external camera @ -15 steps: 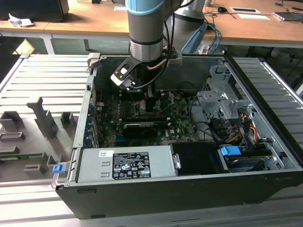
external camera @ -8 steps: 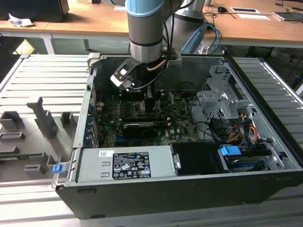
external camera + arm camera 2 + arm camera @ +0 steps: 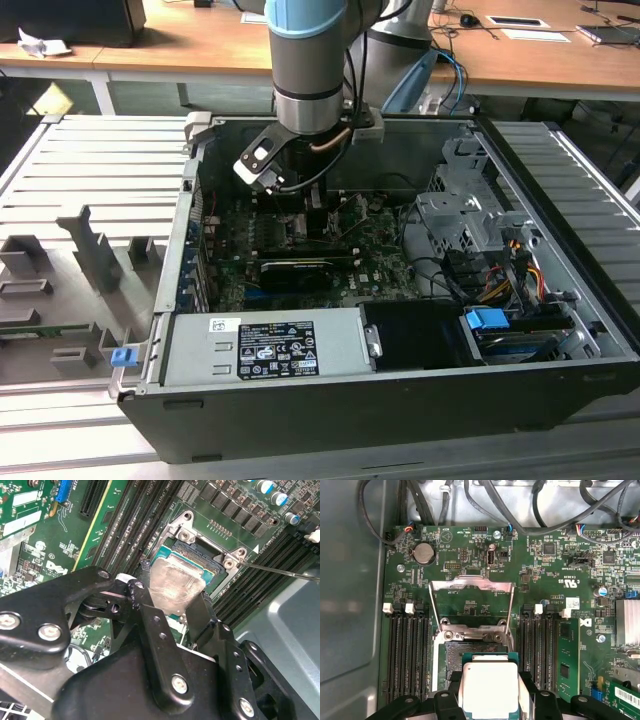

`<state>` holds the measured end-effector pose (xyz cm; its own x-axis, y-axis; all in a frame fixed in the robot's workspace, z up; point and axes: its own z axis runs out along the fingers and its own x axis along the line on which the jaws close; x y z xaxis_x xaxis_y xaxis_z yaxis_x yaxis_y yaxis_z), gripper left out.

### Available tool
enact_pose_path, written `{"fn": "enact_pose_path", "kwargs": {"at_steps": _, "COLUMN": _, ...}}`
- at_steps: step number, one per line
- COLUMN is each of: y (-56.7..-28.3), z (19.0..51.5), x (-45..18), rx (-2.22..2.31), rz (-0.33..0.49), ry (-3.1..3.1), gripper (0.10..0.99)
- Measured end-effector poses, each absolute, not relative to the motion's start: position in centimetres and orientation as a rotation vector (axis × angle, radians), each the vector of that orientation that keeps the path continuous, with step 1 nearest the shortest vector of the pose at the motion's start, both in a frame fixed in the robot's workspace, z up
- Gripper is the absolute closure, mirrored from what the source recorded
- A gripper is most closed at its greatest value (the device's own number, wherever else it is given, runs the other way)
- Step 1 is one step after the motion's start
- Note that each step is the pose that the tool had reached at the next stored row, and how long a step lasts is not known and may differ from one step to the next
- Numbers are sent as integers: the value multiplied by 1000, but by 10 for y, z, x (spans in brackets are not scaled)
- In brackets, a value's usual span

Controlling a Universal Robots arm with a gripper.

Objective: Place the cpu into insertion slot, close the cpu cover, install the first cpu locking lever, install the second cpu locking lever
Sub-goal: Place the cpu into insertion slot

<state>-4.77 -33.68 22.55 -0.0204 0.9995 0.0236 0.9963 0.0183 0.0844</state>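
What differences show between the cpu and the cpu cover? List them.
The cpu is a solid square with a dull silver top; the cpu cover is a thin frame with the green board showing through its window. The cpu sits clamped in the gripper over the insertion slot; the cpu cover is swung open, clear of the slot. Both are square and silver metal.

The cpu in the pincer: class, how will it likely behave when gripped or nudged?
Probably stiff: the cpu sits flat and unbent in the pincer. Its smooth metal top looks slippery, so an edge grip may slide. Thin and flat, it should not roll, though it might tilt.
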Motion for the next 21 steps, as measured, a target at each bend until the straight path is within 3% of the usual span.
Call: {"fn": "enact_pose_path", "kwargs": {"at_steps": 21, "y": -328, "z": 211, "x": -47, "rx": 2181, "rz": 119, "ry": 2198, "gripper": 561}}
